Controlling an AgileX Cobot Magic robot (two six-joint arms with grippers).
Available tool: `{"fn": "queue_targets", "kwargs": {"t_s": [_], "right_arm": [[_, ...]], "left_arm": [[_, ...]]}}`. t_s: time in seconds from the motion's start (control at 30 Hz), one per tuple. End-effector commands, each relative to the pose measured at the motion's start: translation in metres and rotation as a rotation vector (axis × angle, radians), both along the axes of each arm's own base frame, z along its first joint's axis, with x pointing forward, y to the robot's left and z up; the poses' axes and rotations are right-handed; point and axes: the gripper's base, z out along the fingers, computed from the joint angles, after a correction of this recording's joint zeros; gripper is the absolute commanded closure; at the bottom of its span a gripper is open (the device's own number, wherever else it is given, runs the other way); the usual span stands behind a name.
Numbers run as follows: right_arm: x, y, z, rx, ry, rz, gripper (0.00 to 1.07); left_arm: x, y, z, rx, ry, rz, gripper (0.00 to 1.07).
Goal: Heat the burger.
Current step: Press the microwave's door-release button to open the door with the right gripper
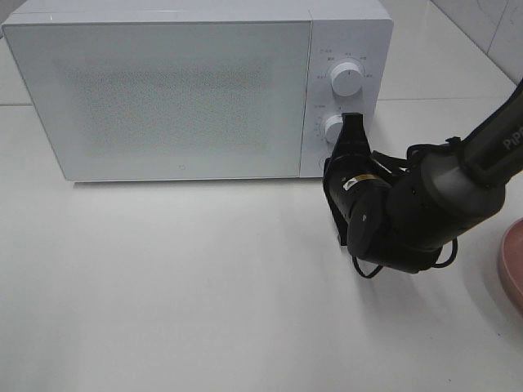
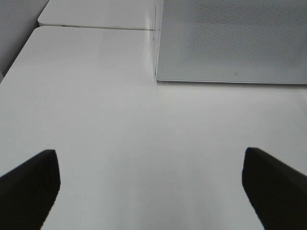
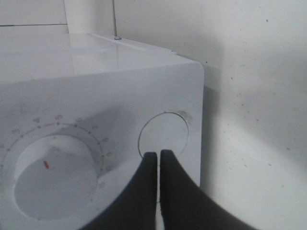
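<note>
While it's closed, right gripper (image 3: 155, 154) faces microwave button (image 3: 164, 130).

White microwave (image 1: 163, 90), black fingers (image 3: 144, 191), pink plate (image 1: 513, 265)

Free passage over table (image 1: 163, 286) along the whole front of the microwave (image 1: 163, 90) door. Blocked in front of microwave's control panel: right gripper (image 1: 353, 129) and its arm, tips pinched together at the panel. Pink plate (image 1: 513, 265) well right of microwave. Left gripper (image 2: 148, 189) spread wide, low over table off microwave's front left corner.
</note>
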Motion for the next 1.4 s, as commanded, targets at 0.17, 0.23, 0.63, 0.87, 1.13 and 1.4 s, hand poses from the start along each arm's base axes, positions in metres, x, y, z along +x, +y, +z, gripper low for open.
{"fn": "queue_targets", "kwargs": {"t_s": [0.17, 0.23, 0.63, 0.87, 1.13, 1.4], "right_arm": [[0.011, 0.006, -0.007, 0.000, 0.014, 0.012, 1.07], [0.012, 0.006, -0.008, 0.001, 0.014, 0.007, 1.07], [0.021, 0.001, -0.008, -0.001, 0.003, -0.024, 1.07], [0.025, 0.004, -0.009, 0.005, -0.004, -0.026, 1.07], [0.027, 0.004, -0.015, 0.000, 0.007, -0.037, 1.07], [0.029, 0.003, -0.010, 0.004, -0.039, -0.047, 1.07]], "left_arm": [[-0.003, 0.000, 0.001, -0.005, -0.028, -0.004, 0.09], [-0.003, 0.000, 0.001, -0.005, -0.028, -0.004, 0.09], [-0.003, 0.000, 0.001, -0.005, -0.028, -0.003, 0.09], [-0.003, 0.000, 0.001, -0.005, -0.028, -0.003, 0.09], [-0.003, 0.000, 0.001, -0.005, -0.028, -0.003, 0.09], [-0.003, 0.000, 0.001, -0.005, -0.028, -0.003, 0.09]]}}
